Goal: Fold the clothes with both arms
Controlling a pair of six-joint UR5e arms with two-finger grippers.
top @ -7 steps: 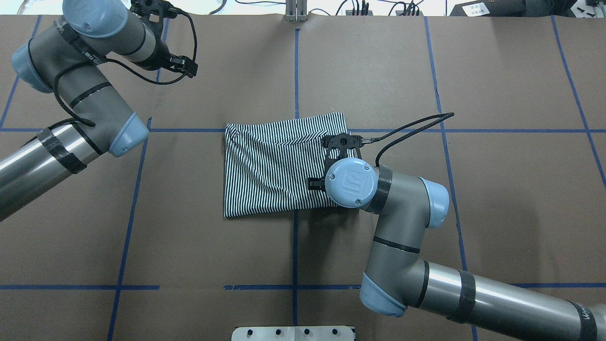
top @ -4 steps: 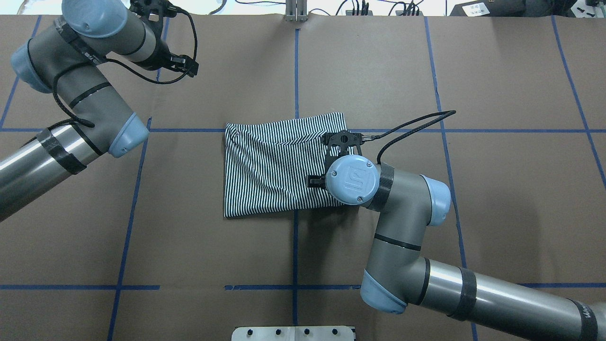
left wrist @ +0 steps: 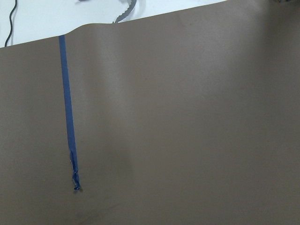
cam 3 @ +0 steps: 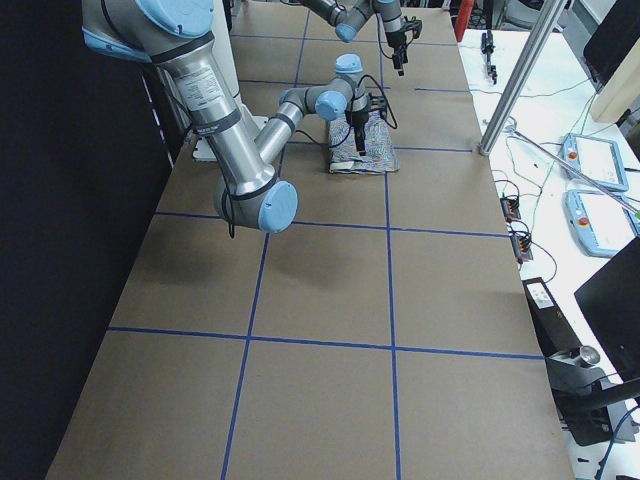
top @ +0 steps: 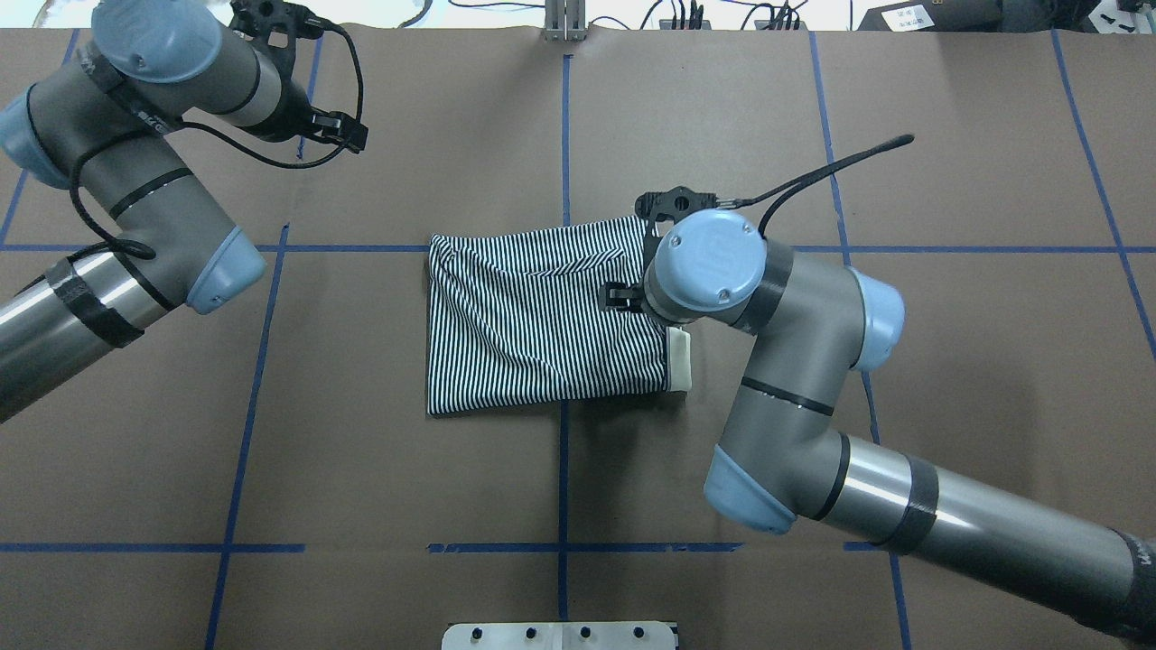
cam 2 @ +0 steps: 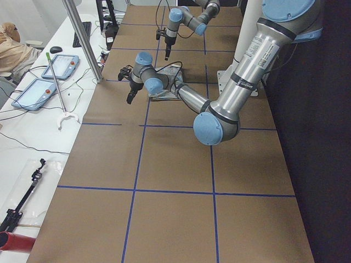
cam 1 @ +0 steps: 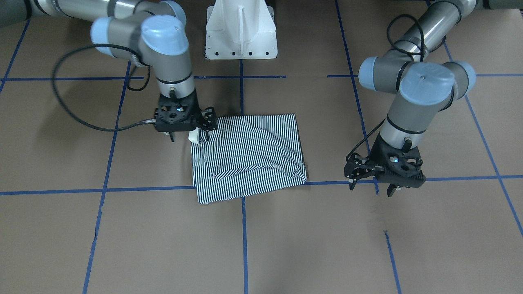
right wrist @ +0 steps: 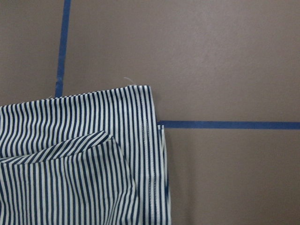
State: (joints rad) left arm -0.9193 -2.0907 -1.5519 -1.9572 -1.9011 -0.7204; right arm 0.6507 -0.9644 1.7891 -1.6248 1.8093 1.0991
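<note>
The clothes are one navy-and-white striped shirt (top: 533,325), folded into a flat rectangle at the table's middle (cam 1: 249,155). A cream collar (top: 679,358) pokes out at its right edge. My right gripper (cam 1: 188,138) hangs just above that edge by the collar (cam 1: 195,136). Its fingers are spread with nothing between them. The right wrist view looks down on a far corner of the shirt (right wrist: 70,178), with no fingers in frame. My left gripper (cam 1: 371,188) hovers open over bare table, well off the shirt's left side. The left wrist view holds table, blue tape and a white surface with a black cable past the table's edge.
Blue tape lines (top: 564,135) grid the brown table. The white pedestal base (cam 1: 241,30) stands at the robot's edge. In the exterior left view a bench with tablets (cam 2: 35,93), a metal post (cam 2: 82,38) and a seated person (cam 2: 11,44) lie past the far edge.
The right arm's wrist has risen and swung toward the table's far side, uncovering the cream collar at the shirt's right edge. The left arm has drifted slightly outward. The shirt has not moved.
</note>
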